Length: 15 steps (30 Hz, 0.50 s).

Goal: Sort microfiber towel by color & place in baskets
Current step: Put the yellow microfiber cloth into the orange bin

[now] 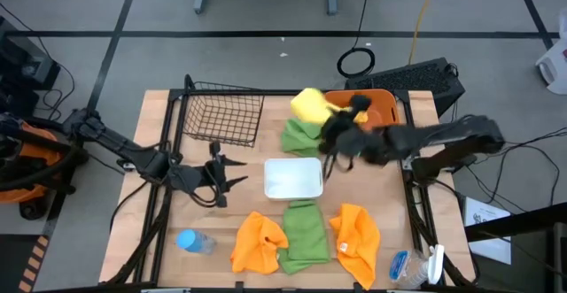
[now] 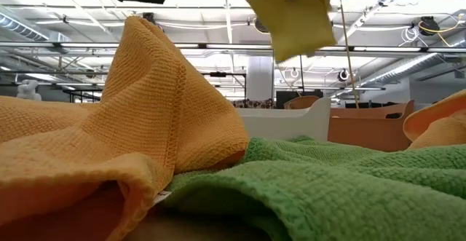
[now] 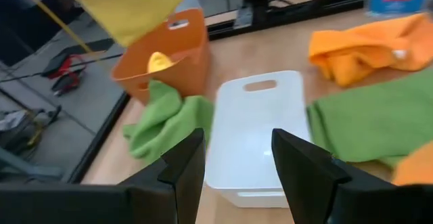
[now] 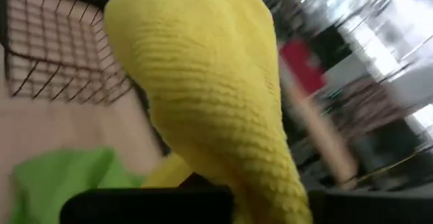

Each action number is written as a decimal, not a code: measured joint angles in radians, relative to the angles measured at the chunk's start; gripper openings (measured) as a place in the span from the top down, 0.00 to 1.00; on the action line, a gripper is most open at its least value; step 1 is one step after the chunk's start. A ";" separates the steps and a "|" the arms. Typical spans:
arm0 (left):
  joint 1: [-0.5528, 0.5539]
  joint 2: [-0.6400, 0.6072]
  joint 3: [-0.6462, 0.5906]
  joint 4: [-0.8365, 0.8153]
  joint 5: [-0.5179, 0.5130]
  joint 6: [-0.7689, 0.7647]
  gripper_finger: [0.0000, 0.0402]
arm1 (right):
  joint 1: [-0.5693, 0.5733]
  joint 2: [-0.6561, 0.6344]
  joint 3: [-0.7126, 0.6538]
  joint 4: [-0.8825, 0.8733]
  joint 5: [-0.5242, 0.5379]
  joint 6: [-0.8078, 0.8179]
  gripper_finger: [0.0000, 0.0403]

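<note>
Nearest you, two orange cloths [image 1: 260, 242] and a green cloth [image 1: 306, 229] await sorting. Your left end effector [image 1: 229, 173] idles open. Farther, your right end effector [image 1: 330, 127] grips a yellow cloth [image 1: 309, 104] beside the orange tub [image 1: 383, 104], probably to join the yellow there.

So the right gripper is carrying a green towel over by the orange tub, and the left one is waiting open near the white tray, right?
Not green: the right gripper holds a yellow towel, as the high view shows. It is by the orange tub, and the left gripper waits open beside the white tray.
</note>
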 joint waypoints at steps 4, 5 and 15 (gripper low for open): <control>0.068 0.000 0.000 0.012 0.000 0.022 0.56 | -0.147 -0.081 0.000 -0.208 -0.100 0.147 0.99; 0.089 0.000 0.000 0.015 0.002 0.032 0.56 | -0.181 -0.088 0.000 -0.253 -0.103 0.173 0.99; 0.270 0.000 0.000 0.103 0.159 0.092 0.56 | -0.439 -0.080 -0.071 -0.404 -0.095 0.259 0.99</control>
